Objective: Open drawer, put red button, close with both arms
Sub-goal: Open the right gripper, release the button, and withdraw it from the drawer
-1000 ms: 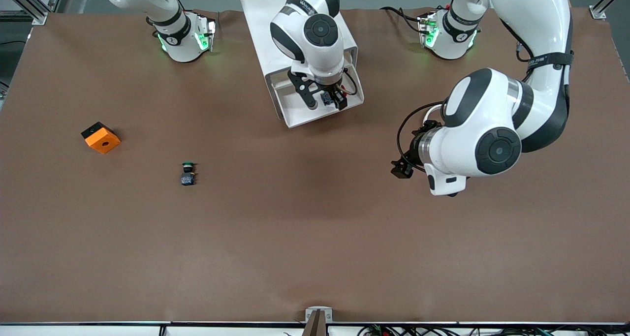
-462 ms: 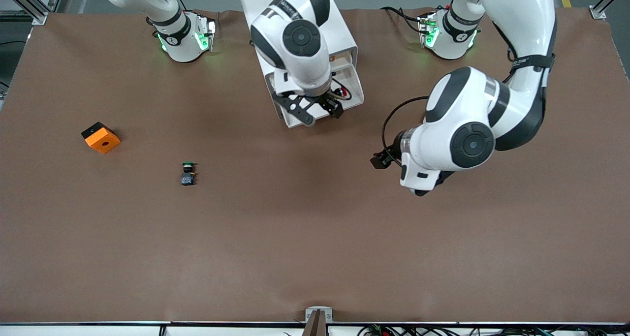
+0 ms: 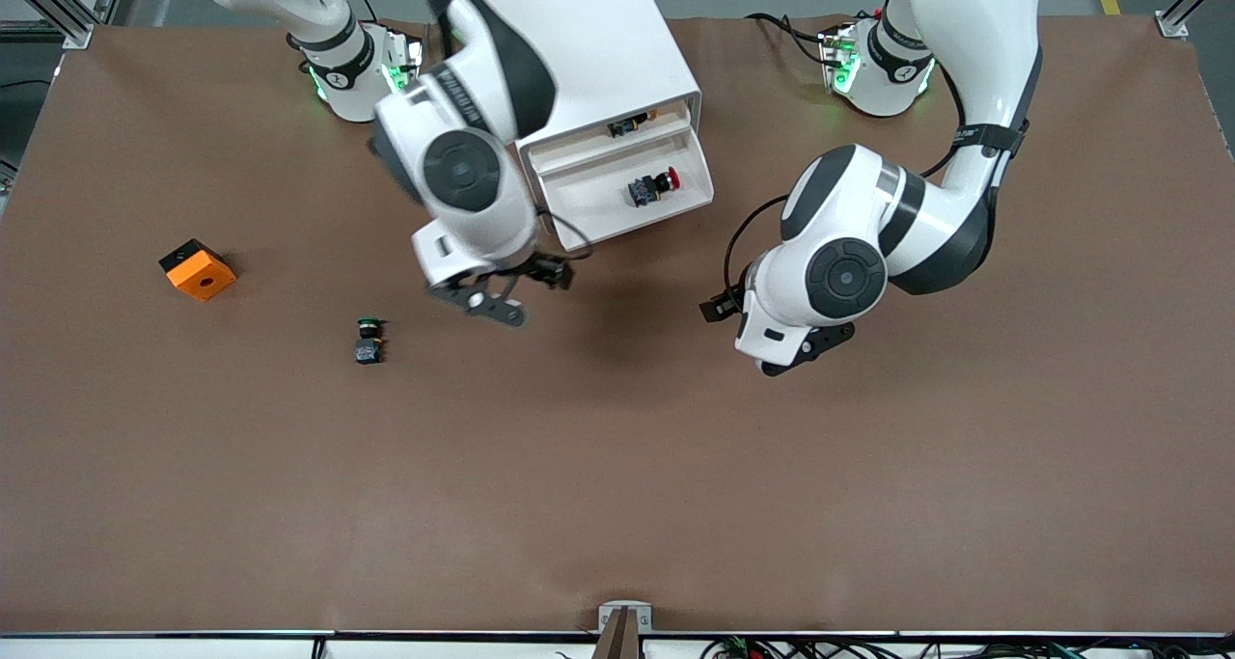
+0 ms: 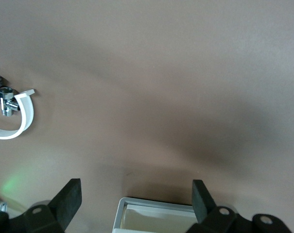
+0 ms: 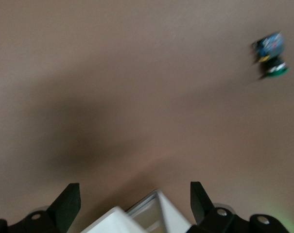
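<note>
The drawer (image 3: 637,223) stands pulled out of the white cabinet (image 3: 579,32). The red button (image 3: 652,185) lies on its side in the tray. My right gripper (image 3: 521,290) is open and empty over the table, beside the drawer's front corner on the right arm's end. In the right wrist view its fingers (image 5: 69,199) stand wide apart, with a white drawer corner (image 5: 161,208) between them. My left gripper (image 3: 719,307) is open and empty over the table near the drawer's corner at the left arm's end. The left wrist view shows that drawer corner (image 4: 151,206) between its fingers (image 4: 71,196).
A green-capped button (image 3: 368,341) lies on the table toward the right arm's end and shows in the right wrist view (image 5: 270,54). An orange block (image 3: 197,269) sits farther toward that end. A small black-and-orange item (image 3: 629,123) lies in the part-open drawer above.
My right gripper let go of the red button in the drawer, then drew out toward the right arm's end. My left gripper moved closer to the drawer.
</note>
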You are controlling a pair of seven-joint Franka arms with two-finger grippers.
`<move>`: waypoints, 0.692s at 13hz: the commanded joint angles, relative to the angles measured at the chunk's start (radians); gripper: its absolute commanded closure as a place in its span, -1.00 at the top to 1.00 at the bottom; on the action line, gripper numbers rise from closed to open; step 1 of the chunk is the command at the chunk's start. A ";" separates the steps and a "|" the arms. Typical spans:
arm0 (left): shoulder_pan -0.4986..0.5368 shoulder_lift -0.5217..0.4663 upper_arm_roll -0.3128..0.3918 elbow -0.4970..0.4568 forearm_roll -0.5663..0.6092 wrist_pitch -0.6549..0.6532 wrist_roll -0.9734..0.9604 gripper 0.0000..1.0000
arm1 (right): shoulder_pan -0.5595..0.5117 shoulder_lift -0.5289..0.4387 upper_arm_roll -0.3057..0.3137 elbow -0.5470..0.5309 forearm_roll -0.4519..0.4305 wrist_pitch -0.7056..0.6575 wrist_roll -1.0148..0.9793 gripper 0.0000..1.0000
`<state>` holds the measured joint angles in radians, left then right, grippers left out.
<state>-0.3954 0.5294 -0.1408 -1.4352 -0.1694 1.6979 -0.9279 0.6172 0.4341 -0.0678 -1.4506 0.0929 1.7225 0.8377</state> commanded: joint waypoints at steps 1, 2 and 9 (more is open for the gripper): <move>0.001 -0.071 -0.042 -0.161 0.027 0.124 0.015 1.00 | -0.149 -0.070 0.019 -0.007 -0.022 -0.072 -0.248 1.00; 0.000 -0.089 -0.063 -0.216 0.043 0.194 0.017 1.00 | -0.190 -0.086 0.019 -0.008 -0.024 -0.089 -0.314 1.00; -0.010 -0.082 -0.141 -0.338 0.080 0.333 0.031 1.00 | -0.595 -0.178 0.022 -0.004 -0.101 -0.196 -0.929 1.00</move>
<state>-0.4043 0.4844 -0.2736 -1.7219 -0.1103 2.0110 -0.9059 0.1362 0.2929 -0.0747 -1.4462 -0.0005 1.5430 0.0242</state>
